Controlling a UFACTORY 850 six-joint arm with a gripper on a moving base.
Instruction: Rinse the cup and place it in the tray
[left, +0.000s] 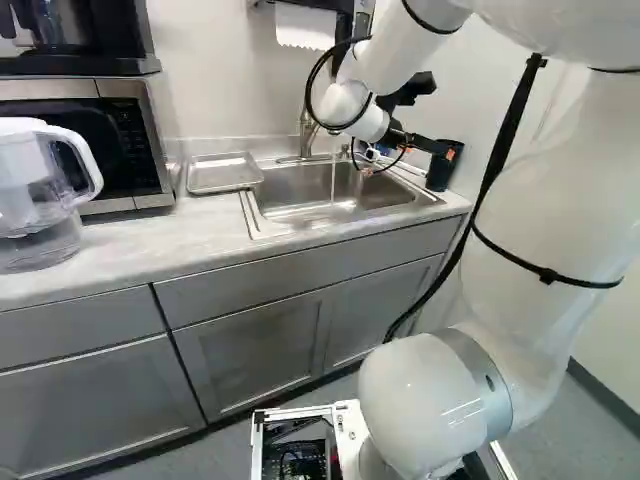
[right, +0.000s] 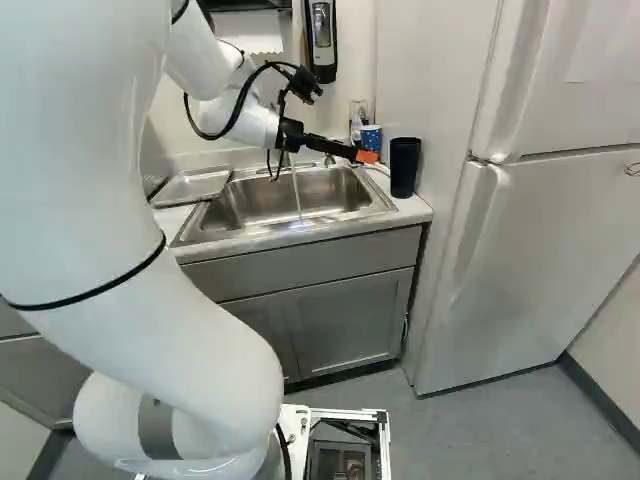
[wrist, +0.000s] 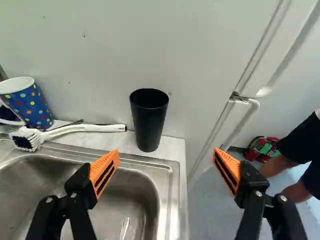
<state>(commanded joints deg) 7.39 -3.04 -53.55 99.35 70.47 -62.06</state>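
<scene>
Right base view: a white arm (right: 130, 240) looms in the foreground, reaching out over a stainless-steel sink (right: 270, 215), its black gripper (right: 368, 156) poised beyond the basin. Seen from the wrist, the two fingers stand wide apart, their orange pads (wrist: 105, 172) facing each other. In the left base view, a clear pitcher (left: 40, 240) sits on the counter (left: 150, 245) in front of a microwave (left: 125, 150). A shallow metal tray (left: 222, 173) lies between the microwave and the sink, while a thin stream of water (left: 333, 180) falls into the basin. Ahead of the gripper, a black cup (wrist: 148, 122) stands upright on the counter, just beside the sink's corner and close to the wall. Near it lies a white-handled brush (wrist: 85, 128), its bristled head by a blue, dotted cup (wrist: 31, 107).
</scene>
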